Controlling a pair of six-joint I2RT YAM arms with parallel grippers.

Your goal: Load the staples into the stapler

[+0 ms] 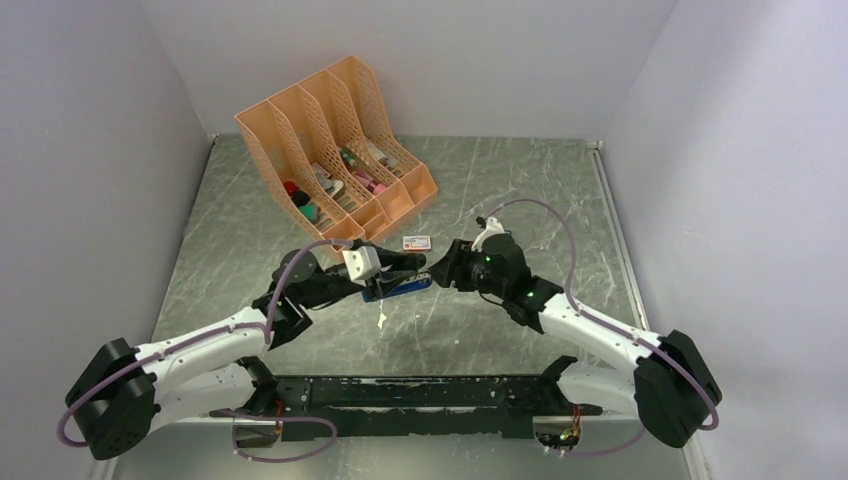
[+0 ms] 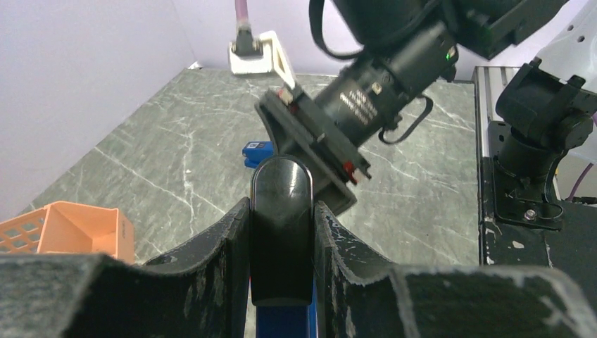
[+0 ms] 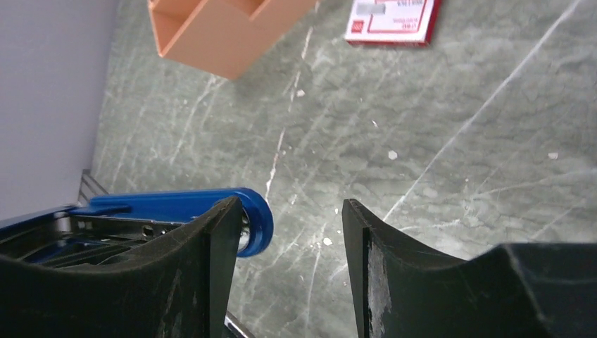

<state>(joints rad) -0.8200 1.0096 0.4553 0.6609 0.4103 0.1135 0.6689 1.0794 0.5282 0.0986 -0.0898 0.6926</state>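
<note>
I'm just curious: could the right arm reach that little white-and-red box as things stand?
Probably yes: the white-and-red box lies in the open just beyond the right claw, with only bare table between them.

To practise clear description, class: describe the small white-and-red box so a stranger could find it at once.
Start at the orange file rack at the back of the table. Just in front of it, toward the arms, lies the small box, flat. It is white with a red edge, unlike the blue stapler nearby.
</note>
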